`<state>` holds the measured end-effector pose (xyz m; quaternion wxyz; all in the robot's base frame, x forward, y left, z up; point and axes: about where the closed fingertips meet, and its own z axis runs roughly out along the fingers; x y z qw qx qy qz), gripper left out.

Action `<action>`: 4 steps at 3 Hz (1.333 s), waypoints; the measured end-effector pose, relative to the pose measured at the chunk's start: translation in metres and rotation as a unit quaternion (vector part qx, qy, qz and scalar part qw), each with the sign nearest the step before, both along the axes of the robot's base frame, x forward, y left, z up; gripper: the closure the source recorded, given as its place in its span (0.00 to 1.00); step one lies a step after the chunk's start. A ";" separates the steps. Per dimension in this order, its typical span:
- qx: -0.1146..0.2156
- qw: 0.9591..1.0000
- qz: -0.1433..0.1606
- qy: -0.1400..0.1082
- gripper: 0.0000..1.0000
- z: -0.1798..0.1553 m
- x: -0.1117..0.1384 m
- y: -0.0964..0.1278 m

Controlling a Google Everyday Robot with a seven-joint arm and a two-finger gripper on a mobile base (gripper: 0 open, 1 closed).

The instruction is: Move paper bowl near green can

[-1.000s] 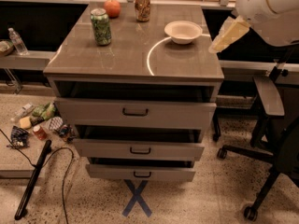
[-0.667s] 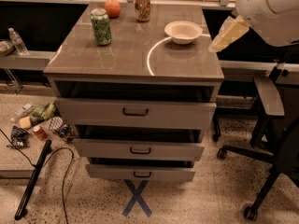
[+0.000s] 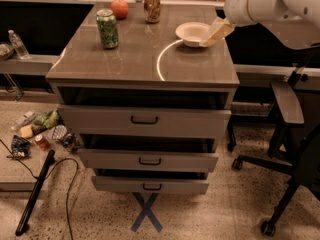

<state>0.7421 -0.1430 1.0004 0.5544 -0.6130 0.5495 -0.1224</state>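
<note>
The paper bowl (image 3: 192,33), off-white and shallow, sits on the cabinet top (image 3: 145,59) at the back right. The green can (image 3: 107,29) stands upright at the back left, well apart from the bowl. My gripper (image 3: 216,33), beige at the end of the white arm (image 3: 265,6), reaches in from the upper right. It is at the bowl's right rim in my view, but well above the cabinet top. I cannot tell whether it touches the bowl.
A brownish-orange can (image 3: 151,6) and a round orange-red fruit (image 3: 119,8) stand at the back edge. The cabinet's three drawers (image 3: 145,120) are pulled partly out. An office chair (image 3: 290,134) is at the right. Litter (image 3: 42,134) and a cable lie on the floor at the left.
My gripper has moved left, from beside the cabinet's right edge toward the bowl's right rim. The bowl and the cans have not moved.
</note>
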 end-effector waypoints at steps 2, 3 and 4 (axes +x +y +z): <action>-0.047 0.997 -0.043 -0.053 0.00 -0.049 0.098 -0.007; -0.069 0.994 -0.060 -0.051 0.00 -0.068 0.122 -0.016; -0.094 0.992 -0.073 -0.032 0.19 -0.092 0.132 -0.024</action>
